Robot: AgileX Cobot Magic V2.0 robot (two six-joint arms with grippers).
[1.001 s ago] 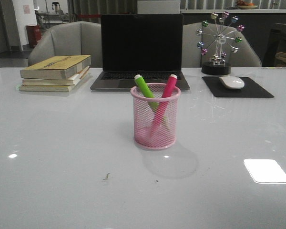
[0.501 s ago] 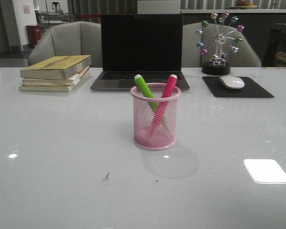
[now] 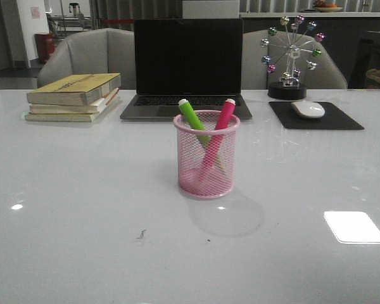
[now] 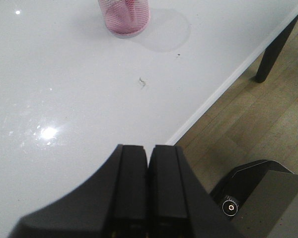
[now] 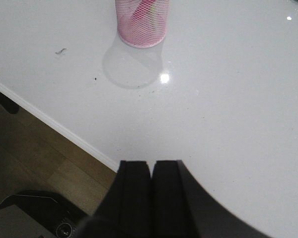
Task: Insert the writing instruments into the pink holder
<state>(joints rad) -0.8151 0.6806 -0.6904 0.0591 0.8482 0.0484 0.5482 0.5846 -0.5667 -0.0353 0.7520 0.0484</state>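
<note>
On my left, the stack of books (image 3: 74,96) sits at the far side of the white table (image 3: 82,221), with the laptop (image 3: 187,66) just right of it. My left gripper (image 4: 148,153) hangs over the table's near edge, well back from everything, fingers pressed together on nothing. Mid-table stands the pink cup (image 3: 206,155), upright, with the green marker (image 3: 194,121) leaning left and the pink marker (image 3: 218,135) leaning right inside it, crossing, whitish tips above the rim. My right gripper (image 5: 151,166) is likewise pulled back at the near edge, clenched and empty. Far right lie the mouse (image 3: 308,109) on its black pad (image 3: 316,116) and a ferris-wheel ornament (image 3: 291,56).
</note>
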